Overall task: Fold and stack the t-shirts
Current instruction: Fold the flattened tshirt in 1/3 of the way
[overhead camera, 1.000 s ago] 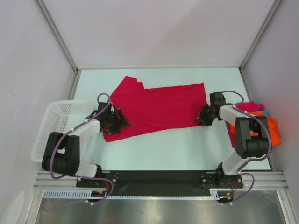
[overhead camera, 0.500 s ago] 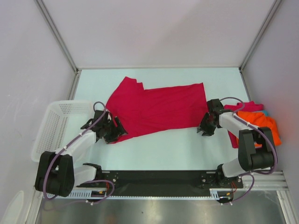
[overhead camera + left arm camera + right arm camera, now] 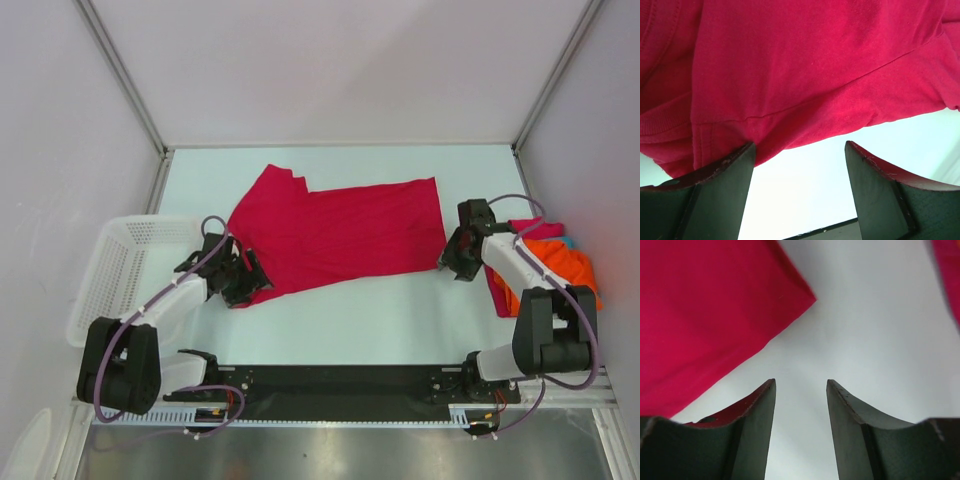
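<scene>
Pale surface (image 3: 340, 320): carries crimson red short-sleeved cloth t-shirt (image 3: 340, 235), spread flat mid-surface. Heap of orange and pink t-shirts (image 3: 565, 265): right of it. Left claw (image 3: 800, 150): open at its near-left hem; may pinch bunched sleeve layers, skewing the fold. Right claw (image 3: 801, 385): open over bare surface just off its near-right corner; could close on nothing.

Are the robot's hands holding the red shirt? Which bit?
No, nothing is held. Both are open: the left gripper sits at the edge of the red shirt, the right gripper beside its corner.
</scene>
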